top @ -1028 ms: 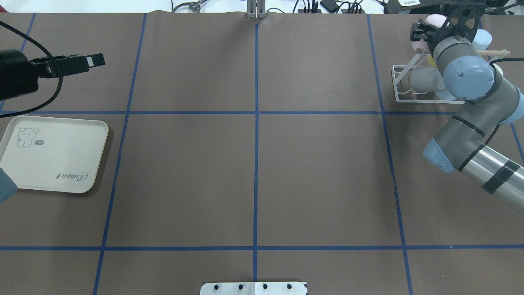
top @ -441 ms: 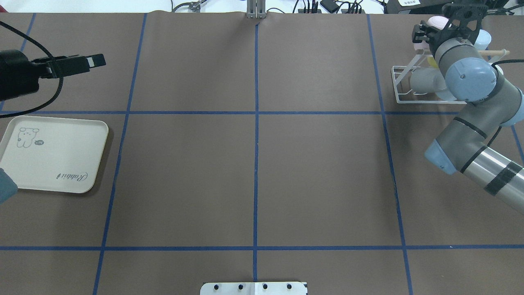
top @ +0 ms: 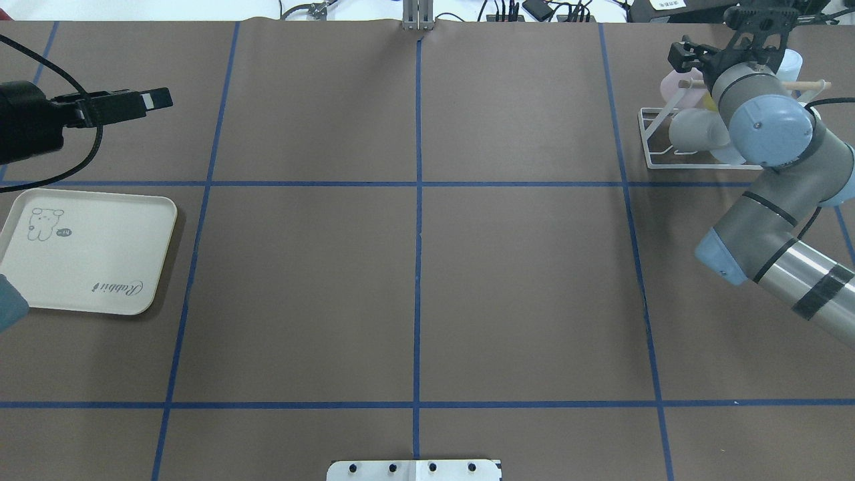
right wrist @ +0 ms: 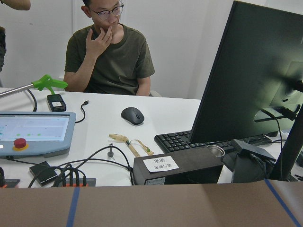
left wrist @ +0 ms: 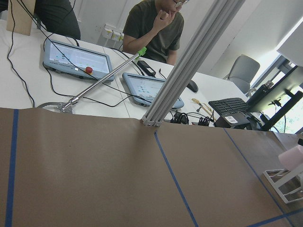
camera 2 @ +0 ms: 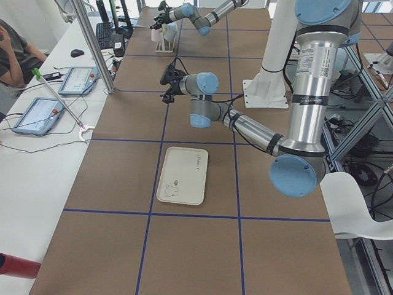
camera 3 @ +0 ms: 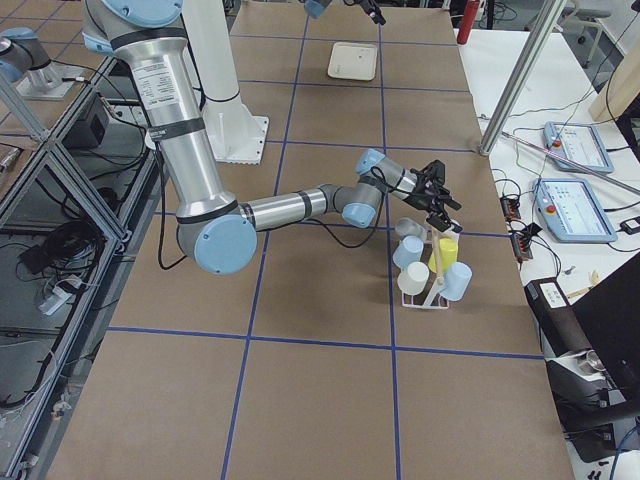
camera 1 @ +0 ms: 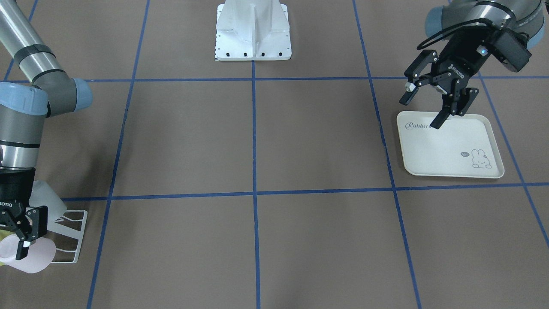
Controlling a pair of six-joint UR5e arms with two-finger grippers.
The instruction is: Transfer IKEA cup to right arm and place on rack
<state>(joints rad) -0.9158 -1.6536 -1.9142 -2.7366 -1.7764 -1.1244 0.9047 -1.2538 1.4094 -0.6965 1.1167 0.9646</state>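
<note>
Table (top: 300, 280): brown cover marked with blue grid lines. Rack (top: 644, 143): stands at the far right corner of the table. IKEA cup (top: 670, 85): pink, resting on the rack at the end nearer the table's centre, by the tip of the wooden rod (top: 811, 85), with other cups (camera 3: 413, 278) alongside. Right gripper (top: 701, 52): hovers just above the cup, jaws spread, gripping nothing; cup and fingers appear apart. Left gripper (camera 1: 418, 114): hangs above the table near its left edge, jaws wide and empty. Cream tray (top: 87, 294): lies flat at the left edge
</note>
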